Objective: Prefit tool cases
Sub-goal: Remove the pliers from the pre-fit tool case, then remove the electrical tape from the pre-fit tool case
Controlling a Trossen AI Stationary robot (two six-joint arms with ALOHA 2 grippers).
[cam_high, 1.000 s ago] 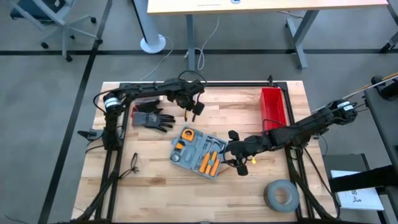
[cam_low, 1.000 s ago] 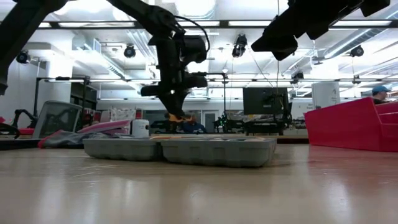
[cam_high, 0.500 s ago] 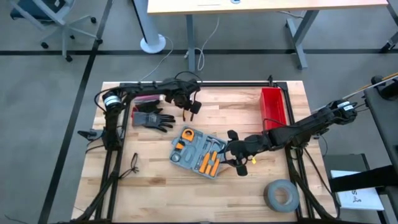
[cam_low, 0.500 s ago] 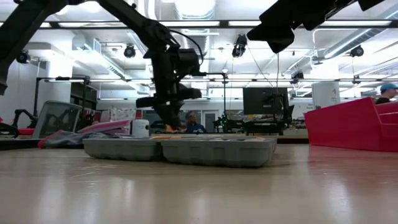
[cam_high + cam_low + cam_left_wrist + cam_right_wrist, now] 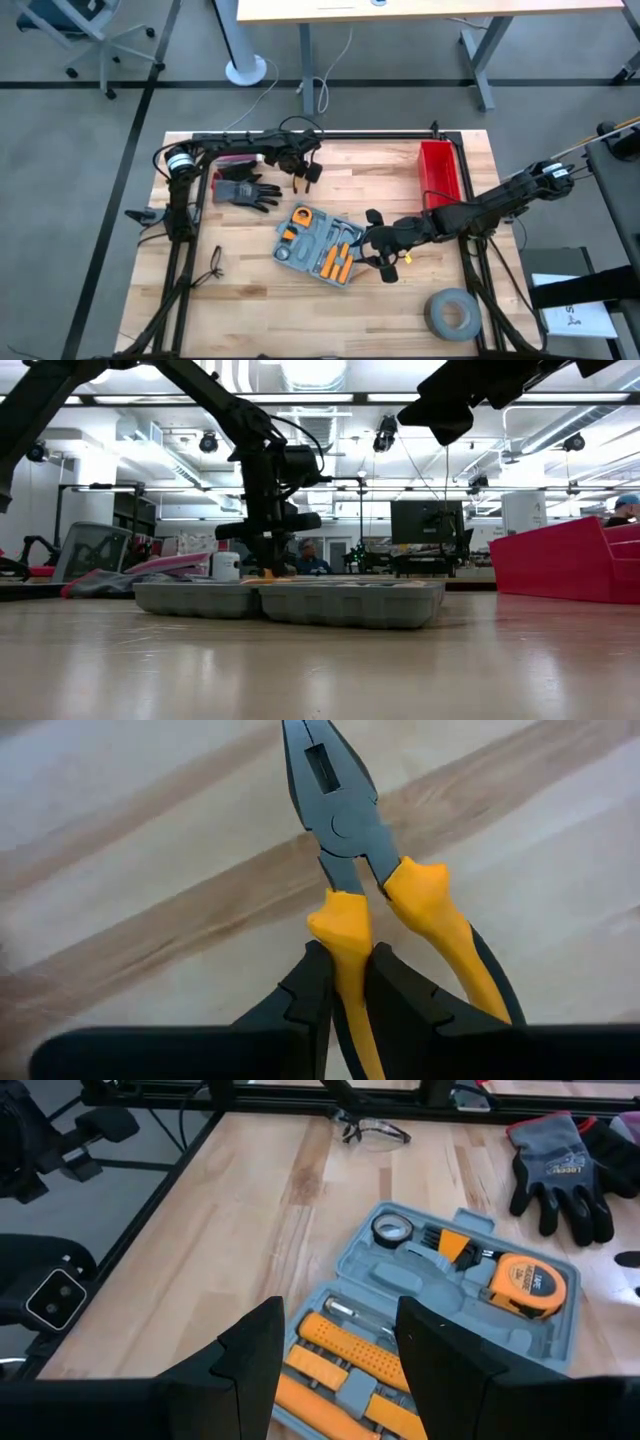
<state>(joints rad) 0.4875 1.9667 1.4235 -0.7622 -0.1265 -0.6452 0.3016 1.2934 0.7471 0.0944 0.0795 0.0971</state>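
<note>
The case (image 5: 320, 246) lies open near the middle of the worktop, both halves flat, with a tape measure (image 5: 299, 217) in the half toward the far edge and orange-handled tools in the slots beside it. The right gripper (image 5: 385, 255) hangs at the case's right-hand edge, fingers part open and grasping nothing; its wrist view looks down past them onto the slots.

The left gripper (image 5: 305, 178) is at work, over bare wood near the far edge of the worktop, just beside a pair of gloves (image 5: 245, 189) and close to the case. Its wrist view shows pliers (image 5: 365, 870) — dark jaws, yellow handles — with one handle running between the two fingers (image 5: 300, 1010), which sit against it. Whether they are clenched on that handle or easing off it I cannot tell; the pliers appear to lie at or close to the wood.

The step in hand looks like setting the pliers down on the wood. If so, the next move calls for opening the fingers, letting go of the handle and drawing away — later the pliers must be turned to match the moulded recess before being lowered in. A one-handle grip may let the tool swing.
</note>
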